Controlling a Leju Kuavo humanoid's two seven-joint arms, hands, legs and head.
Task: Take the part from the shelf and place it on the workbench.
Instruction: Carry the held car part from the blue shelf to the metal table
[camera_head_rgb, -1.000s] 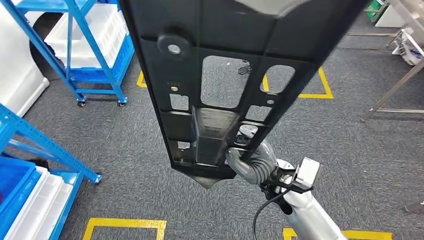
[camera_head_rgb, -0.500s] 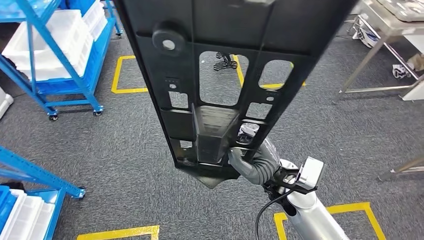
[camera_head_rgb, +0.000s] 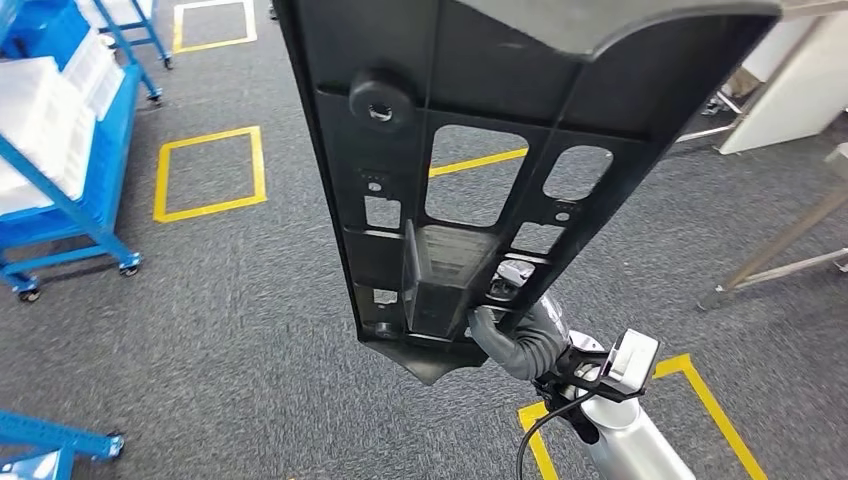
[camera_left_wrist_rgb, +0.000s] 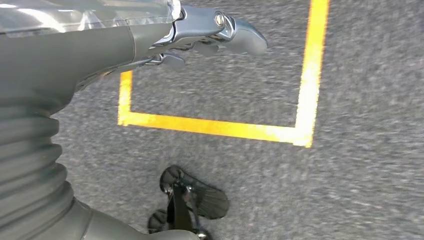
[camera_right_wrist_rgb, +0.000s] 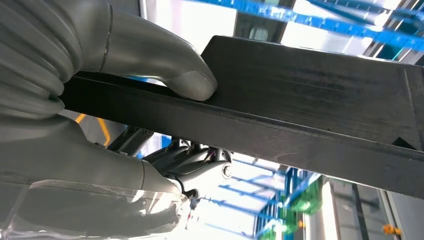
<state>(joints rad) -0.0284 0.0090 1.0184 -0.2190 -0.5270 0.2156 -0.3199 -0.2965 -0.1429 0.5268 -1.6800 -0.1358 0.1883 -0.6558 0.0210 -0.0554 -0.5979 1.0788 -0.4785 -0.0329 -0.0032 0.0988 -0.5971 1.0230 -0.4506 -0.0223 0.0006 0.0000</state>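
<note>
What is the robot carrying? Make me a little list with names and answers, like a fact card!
Thing carried: a long black part with cut-out holes
Who holds it: the right hand, gripping the part's lower end
Thumb: presses on the part's edge
Left hand: holds nothing, hangs over the floor
Floor: grey carpet with yellow tape squares
Nearby: blue shelf cart with white bins

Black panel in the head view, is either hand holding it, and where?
Yes. The right hand grips the black part by a rail near its lower end. The left hand holds nothing.
</note>
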